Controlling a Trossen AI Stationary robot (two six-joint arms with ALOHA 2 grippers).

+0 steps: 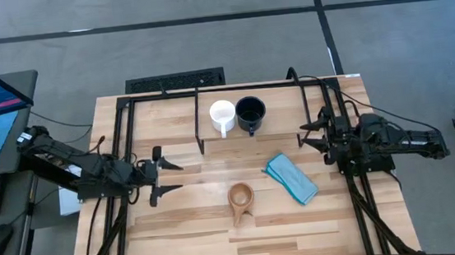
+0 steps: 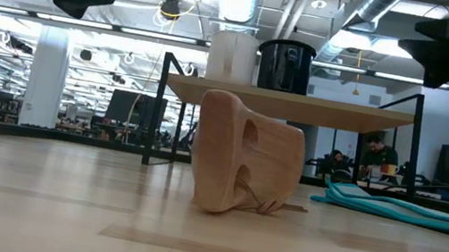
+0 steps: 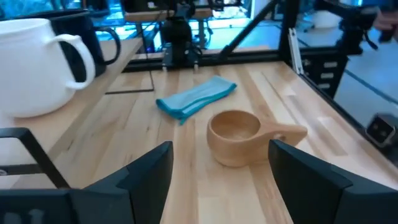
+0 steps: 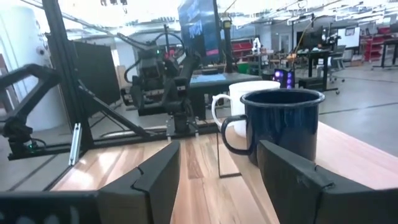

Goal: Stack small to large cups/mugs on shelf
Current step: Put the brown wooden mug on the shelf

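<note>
So looking straight down, the shelf (image 1: 208,92) sits at 12 o'clock on the tabletop (image 1: 188,246), and two of the mugs are on its wood board, side by side and just about touching: the white mug (image 1: 222,115) on the left, the dark navy mug (image 1: 250,113) on the right, both upright. The low view shows that pair up on the board too. The tan-brown mug (image 1: 240,201) is on its own down on the tabletop, around 6 o'clock from the other two and well apart from them, upright with its handle pointing toward 6 o'clock

The left end effector (image 1: 166,176) is at about 9 o'clock, fingers spread wide and holding nothing. The tan-brown mug is out ahead of it, roughly at its 4 o'clock in the overhead picture, near but not touching; the left wrist view shows it past the two open fingers (image 3: 149,174), not between them

The right end effector (image 1: 311,135) is over at 3 o'clock, also wide open with nothing in it. From there the dark navy mug is toward 10 o'clock, the closest mug to it, with the white one right behind. A light blue cloth (image 1: 291,178) lies on the tabletop around 7 o'clock from that end effector, between it and the tan-brown mug
</note>
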